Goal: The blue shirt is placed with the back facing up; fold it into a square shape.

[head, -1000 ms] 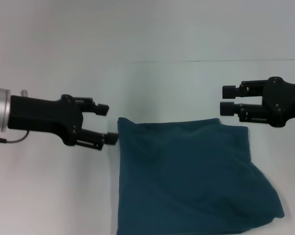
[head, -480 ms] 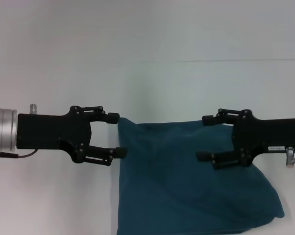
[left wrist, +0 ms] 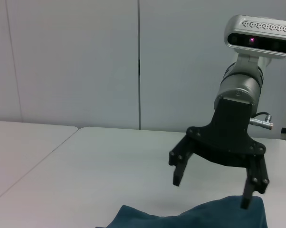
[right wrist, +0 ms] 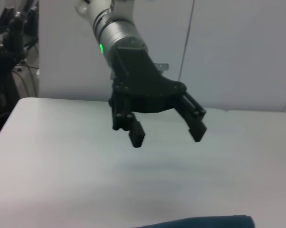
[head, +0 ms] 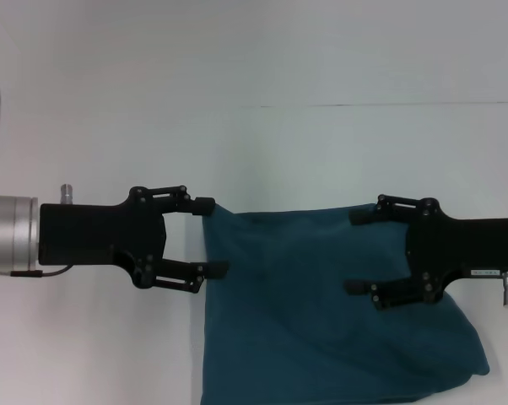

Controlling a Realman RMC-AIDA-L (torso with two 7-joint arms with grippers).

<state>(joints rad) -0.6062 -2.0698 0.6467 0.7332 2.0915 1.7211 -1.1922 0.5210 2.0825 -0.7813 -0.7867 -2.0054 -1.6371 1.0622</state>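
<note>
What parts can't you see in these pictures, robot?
- The blue shirt: its near edge is cut off by the bottom of the head view, so its full shape cannot be told.
- Any lettering: only plain cloth faces up.
- Shirt under the right gripper: hidden by its fingers in the head view.
- Whether the left gripper touches the shirt's corner: cannot tell.
- Both wrist views show only a strip of shirt.

Robotics lab, plain white table (head: 110, 337), bare panelled wall (left wrist: 76, 61), cables at edge (right wrist: 10, 42)

A white table (head: 110, 337) carries the blue shirt (head: 321, 321), apparently folded, its near edge cut off from view.
</note>
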